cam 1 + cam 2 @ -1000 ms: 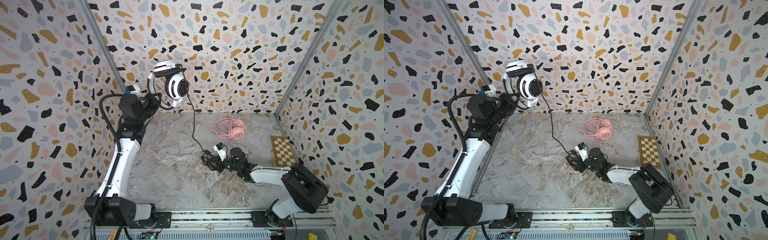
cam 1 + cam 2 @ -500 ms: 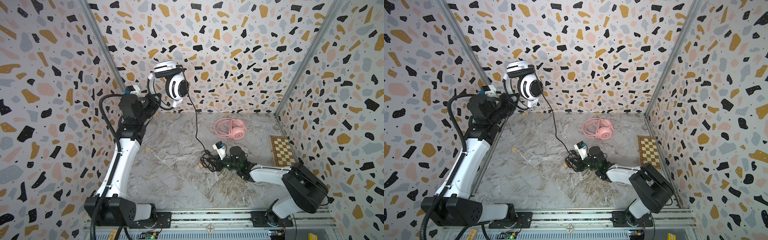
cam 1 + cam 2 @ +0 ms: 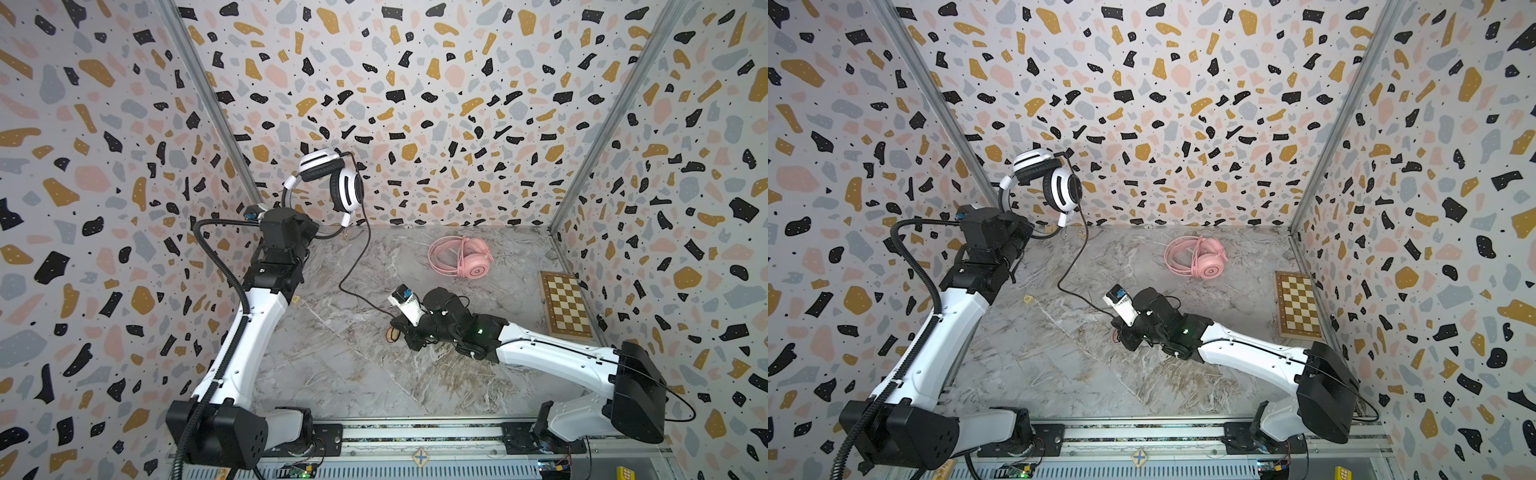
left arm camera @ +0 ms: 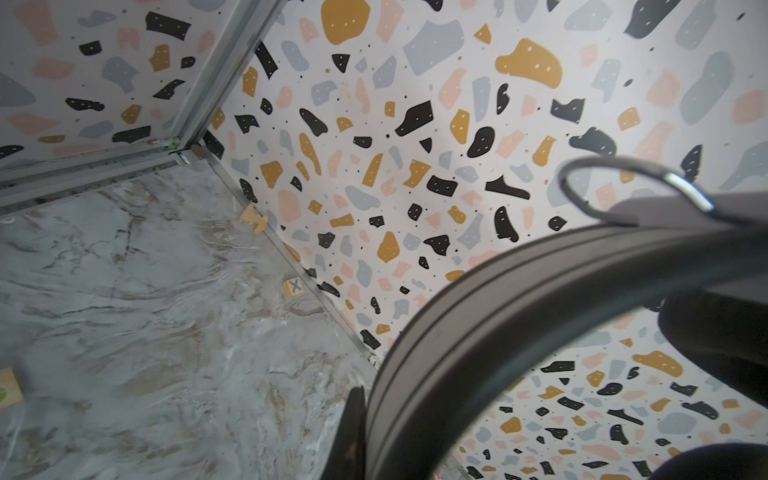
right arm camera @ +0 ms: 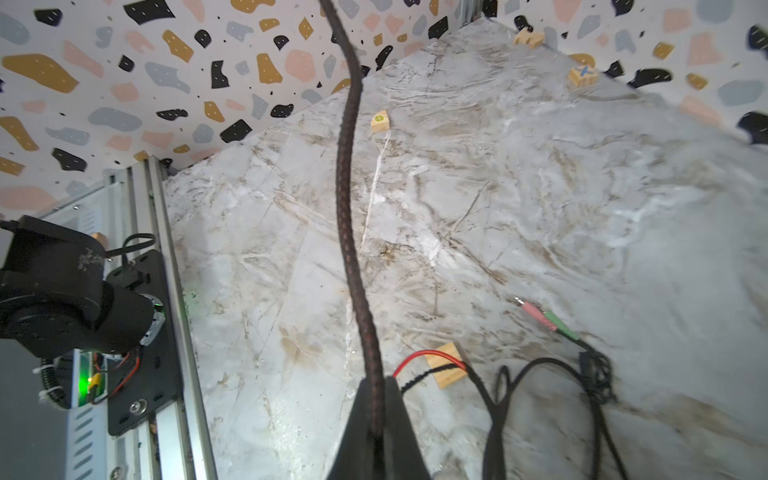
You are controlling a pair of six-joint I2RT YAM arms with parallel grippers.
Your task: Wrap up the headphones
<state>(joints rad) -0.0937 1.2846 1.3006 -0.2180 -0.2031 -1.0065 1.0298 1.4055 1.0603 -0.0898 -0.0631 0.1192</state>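
Overlapping overhead stereo pair (wrist views close)

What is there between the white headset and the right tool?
Its dark cable: it hangs from the white headset and is pinched in the shut right tool. Both top views show it; the right wrist view shows the pinch.

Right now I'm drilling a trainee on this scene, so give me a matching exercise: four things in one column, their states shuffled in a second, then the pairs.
Things
1. white headset
2. pink headset
3. black cable
4. chessboard

States
A. flat on the floor by a side wall
B. pinched in the right gripper
C. raised off the floor in the left gripper
D. lying on the floor with its cable coiled

Pairs: 1-C, 2-D, 3-B, 4-A
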